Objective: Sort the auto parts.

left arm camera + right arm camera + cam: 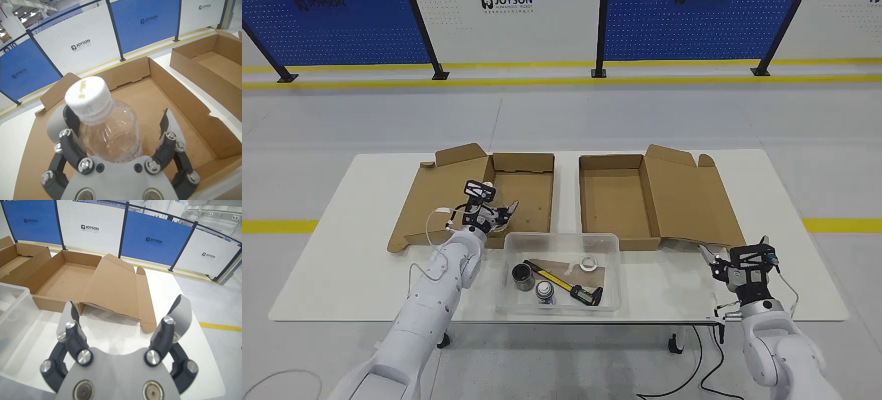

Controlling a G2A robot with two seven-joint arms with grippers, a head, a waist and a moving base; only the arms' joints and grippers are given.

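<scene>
- A white table carries two open cardboard boxes set side by side, the left box and the right box.
- A clear bin sits just in front of the boxes, between them, holding several loose parts.
- The left arm reaches forward over the near corner of the left box, on the bin's side, its gripper nearly level above it.
- The right arm hangs low over the table's near right corner, well apart from the bin and beside the right box's flattened lid.
- The right gripper is spread wide with nothing between its fingers.
- The left gripper is also spread wide, straddling a clear bottle.
- One finger touches the bottle's shoulder; the other finger stands apart from it, so nothing is clamped.
- The bottle is over the left box's floor, its long axis roughly upright, white cap toward the camera and base hidden behind the palm.
- By this view the bottle looks delivered to the left box, and the left arm is the nearer one to the bin.
</scene>
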